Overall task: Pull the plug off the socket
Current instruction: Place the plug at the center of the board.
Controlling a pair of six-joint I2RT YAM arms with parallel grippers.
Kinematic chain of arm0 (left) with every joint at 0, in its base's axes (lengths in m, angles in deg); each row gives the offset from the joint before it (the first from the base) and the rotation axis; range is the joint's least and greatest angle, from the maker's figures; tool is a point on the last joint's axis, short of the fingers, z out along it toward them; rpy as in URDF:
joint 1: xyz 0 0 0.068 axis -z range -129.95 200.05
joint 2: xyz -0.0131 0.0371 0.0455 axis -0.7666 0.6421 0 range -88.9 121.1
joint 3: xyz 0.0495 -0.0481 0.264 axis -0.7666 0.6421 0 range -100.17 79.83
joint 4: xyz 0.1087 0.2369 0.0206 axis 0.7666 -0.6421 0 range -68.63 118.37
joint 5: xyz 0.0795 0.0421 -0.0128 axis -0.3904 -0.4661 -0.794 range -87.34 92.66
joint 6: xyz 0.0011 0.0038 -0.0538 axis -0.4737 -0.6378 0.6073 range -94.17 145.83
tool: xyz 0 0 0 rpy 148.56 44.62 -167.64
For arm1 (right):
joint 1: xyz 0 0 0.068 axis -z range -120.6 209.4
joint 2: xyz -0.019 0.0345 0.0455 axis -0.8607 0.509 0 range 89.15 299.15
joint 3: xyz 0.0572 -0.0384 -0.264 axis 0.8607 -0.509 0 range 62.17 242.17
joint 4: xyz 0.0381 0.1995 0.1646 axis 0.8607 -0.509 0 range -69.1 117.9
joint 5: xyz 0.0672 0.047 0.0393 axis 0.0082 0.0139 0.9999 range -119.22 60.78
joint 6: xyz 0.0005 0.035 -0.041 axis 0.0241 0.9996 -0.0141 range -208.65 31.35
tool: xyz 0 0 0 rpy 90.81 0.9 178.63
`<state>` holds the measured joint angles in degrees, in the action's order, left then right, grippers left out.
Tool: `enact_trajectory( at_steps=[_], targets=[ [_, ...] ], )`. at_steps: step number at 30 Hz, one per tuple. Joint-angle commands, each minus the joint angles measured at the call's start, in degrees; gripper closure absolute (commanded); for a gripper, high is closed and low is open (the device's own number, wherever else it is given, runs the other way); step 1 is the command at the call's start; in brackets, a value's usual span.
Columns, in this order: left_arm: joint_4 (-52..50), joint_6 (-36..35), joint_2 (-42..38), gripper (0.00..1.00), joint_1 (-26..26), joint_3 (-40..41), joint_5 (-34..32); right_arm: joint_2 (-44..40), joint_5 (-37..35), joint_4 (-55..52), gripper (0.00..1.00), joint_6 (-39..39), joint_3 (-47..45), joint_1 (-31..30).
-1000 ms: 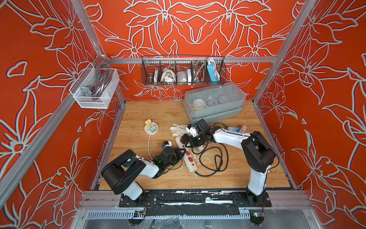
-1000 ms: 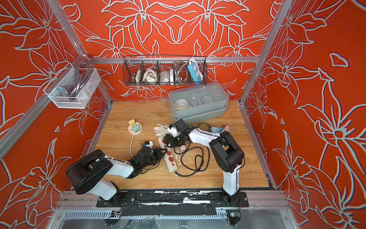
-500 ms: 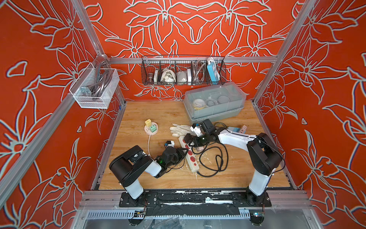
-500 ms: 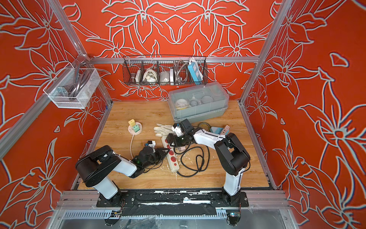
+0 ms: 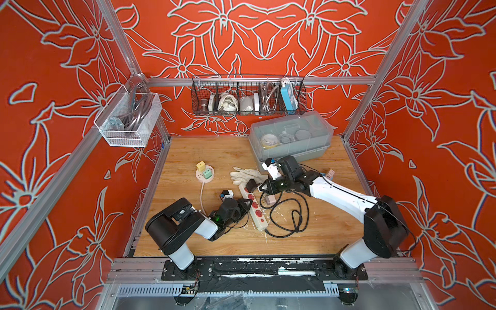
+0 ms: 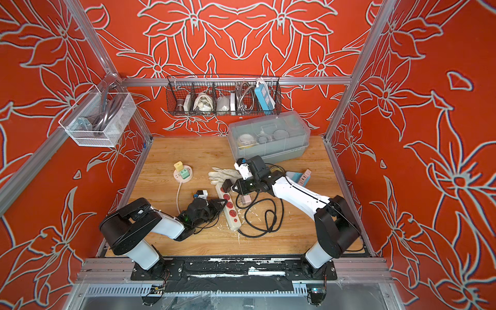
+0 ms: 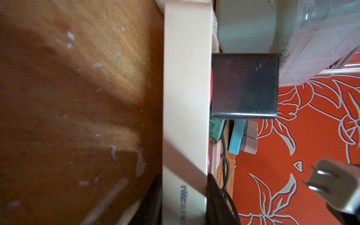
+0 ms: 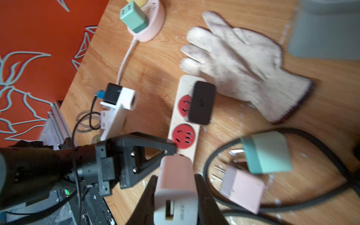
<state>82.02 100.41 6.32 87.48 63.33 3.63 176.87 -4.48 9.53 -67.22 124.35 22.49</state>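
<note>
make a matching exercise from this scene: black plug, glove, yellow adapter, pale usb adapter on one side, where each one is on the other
Things
1. black plug
2. glove
3. yellow adapter
4. pale usb adapter

Places
A. plugged into the round pink socket hub
B. held in the right gripper
C. in the end socket of the power strip
D. flat on the table by the strip's far end

Pairs: 1-C, 2-D, 3-A, 4-B
</note>
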Motion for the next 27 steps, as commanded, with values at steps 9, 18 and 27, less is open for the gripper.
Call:
enact_trajectory(
  at_steps=[9, 18, 27],
  targets=[
    [-32.9, -6.7, -0.7, 1.00, -1.0, 5.2, -3.0, -2.0, -3.0, -2.0, 0.83, 0.9, -10.7, 7.7],
    [-35.5, -7.6, -3.5, 1.00, -0.6, 4.2, -3.7, -7.6, -2.0, 2.1, 0.73, 4.2, -20.2, 7.9],
    [-34.8, -6.7, -2.3, 1.00, 0.4, 3.5, -3.8, -9.1, -7.3, -0.8, 0.35, 4.6, -19.5, 7.9]
  ],
)
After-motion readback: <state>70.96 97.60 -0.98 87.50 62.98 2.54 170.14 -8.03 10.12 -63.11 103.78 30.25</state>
